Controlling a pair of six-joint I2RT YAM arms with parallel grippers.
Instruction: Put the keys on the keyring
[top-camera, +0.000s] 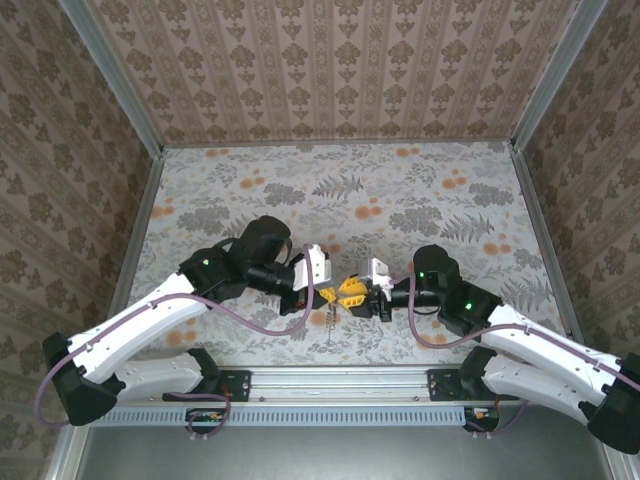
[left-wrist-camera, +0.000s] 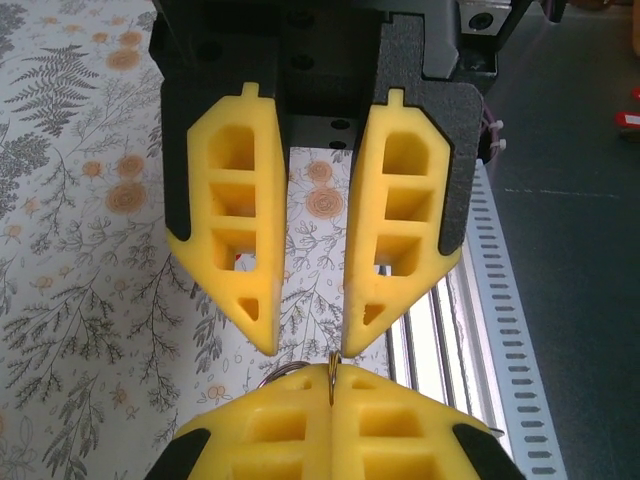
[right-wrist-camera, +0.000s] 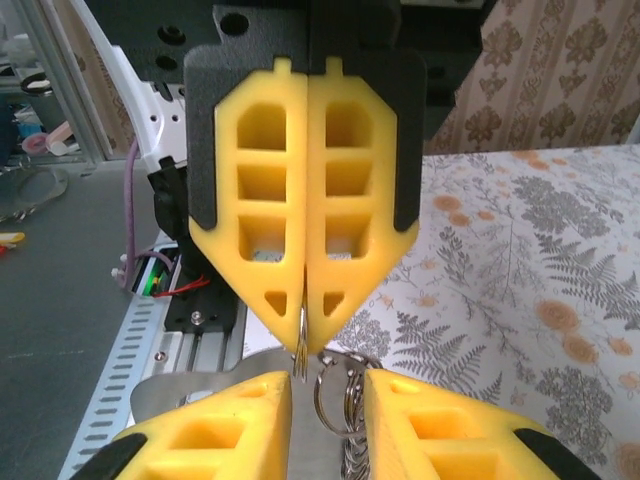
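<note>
My two grippers meet tip to tip well above the table's near middle. My left gripper (top-camera: 331, 294) (left-wrist-camera: 331, 388) is shut on the keyring (left-wrist-camera: 331, 370), a thin grey metal ring seen edge on, sticking out of the closed pads (right-wrist-camera: 301, 352). My right gripper (top-camera: 354, 290) (right-wrist-camera: 328, 388) faces it with its jaws a little apart. Between them hang further linked metal rings (right-wrist-camera: 338, 398) and a short chain (right-wrist-camera: 350, 462); the right-hand pad is against them and the other stands clear. I cannot pick out the keys.
A flat silver metal piece (right-wrist-camera: 190, 388) lies under my right fingers. The table's floral cloth (top-camera: 400, 200) stretches away behind. An aluminium rail (top-camera: 340, 380) runs along the near edge, and patterned walls (top-camera: 340, 60) close in three sides.
</note>
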